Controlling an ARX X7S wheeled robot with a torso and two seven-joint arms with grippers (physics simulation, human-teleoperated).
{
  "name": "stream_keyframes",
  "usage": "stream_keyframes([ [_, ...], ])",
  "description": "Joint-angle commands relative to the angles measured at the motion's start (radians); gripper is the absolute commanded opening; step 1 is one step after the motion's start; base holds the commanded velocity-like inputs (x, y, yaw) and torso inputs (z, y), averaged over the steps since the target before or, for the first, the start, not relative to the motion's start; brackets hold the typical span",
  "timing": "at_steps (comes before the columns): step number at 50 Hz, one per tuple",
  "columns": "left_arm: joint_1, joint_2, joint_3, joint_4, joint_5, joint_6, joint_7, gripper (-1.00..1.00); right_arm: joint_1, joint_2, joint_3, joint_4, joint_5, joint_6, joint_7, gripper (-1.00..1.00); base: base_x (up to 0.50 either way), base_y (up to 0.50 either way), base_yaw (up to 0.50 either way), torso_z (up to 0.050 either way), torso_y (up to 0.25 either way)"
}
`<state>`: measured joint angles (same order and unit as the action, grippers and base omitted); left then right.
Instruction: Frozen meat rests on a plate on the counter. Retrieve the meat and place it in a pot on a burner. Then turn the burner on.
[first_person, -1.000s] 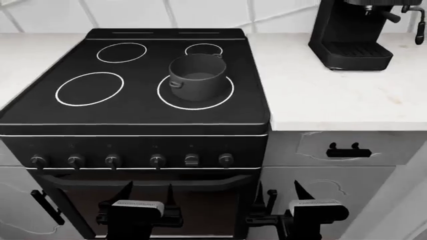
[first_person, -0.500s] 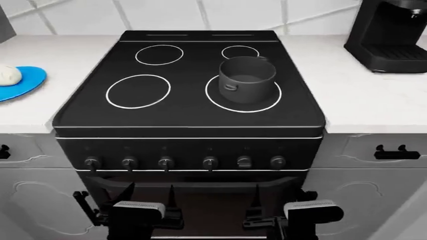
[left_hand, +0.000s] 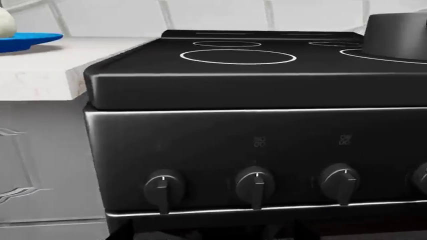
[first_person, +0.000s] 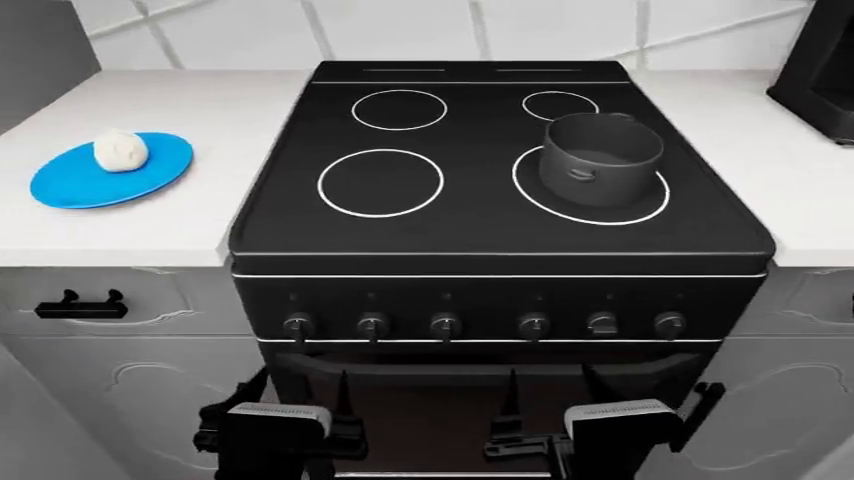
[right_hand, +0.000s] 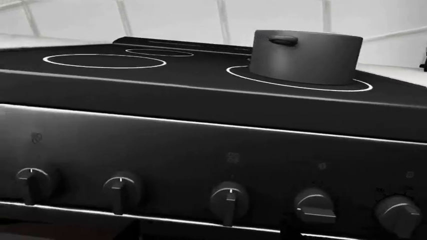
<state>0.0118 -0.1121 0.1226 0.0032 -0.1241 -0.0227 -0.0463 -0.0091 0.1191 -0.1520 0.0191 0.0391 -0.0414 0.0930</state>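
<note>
The frozen meat, a pale rounded lump, lies on the blue plate on the white counter left of the stove. The dark grey pot stands on the front right burner, set towards its back. My left gripper and right gripper hang low before the oven door, both open with nothing between their fingers. In the left wrist view the plate and meat show far off, and the pot at the other edge. The right wrist view faces the pot.
A row of several knobs runs along the stove front above the oven door. A black coffee machine stands at the counter's far right. A black cabinet handle sits below the plate. A plain grey panel fills the back left corner.
The view has swung left: the stove and pot slid to the right in the picture, the plate with the meat came fully into sight, and the coffee machine moved to the edge. Both grippers keep their pose.
</note>
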Motion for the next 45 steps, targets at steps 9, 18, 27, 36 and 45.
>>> stream_keyframes([
  [9,-0.004,-0.015,0.019,-0.004,-0.013,0.001,-0.022,1.0,0.005,0.014,-0.02,0.008,0.015,0.002,0.016,1.0,0.0,0.5,0.0,0.05,0.0],
  [18,-0.005,-0.022,0.026,-0.005,-0.019,0.004,-0.029,1.0,0.004,0.021,-0.025,0.006,0.023,0.002,0.023,1.0,0.0,0.5,0.0,0.05,0.0],
  [27,-0.004,-0.028,0.034,-0.002,-0.024,0.005,-0.036,1.0,0.006,0.027,-0.032,0.007,0.026,0.001,0.03,1.0,0.0,0.5,0.0,0.05,0.0],
  [36,-0.004,-0.034,0.039,0.016,-0.027,-0.01,-0.051,1.0,0.008,0.032,-0.036,0.0,0.032,0.011,0.039,1.0,0.0,0.5,0.0,0.05,0.0],
  [45,-0.01,-0.041,0.027,0.109,-0.036,-0.121,-0.103,1.0,-0.002,0.04,-0.017,-0.129,0.078,0.115,0.056,1.0,0.0,0.44,0.0,0.049,0.0],
])
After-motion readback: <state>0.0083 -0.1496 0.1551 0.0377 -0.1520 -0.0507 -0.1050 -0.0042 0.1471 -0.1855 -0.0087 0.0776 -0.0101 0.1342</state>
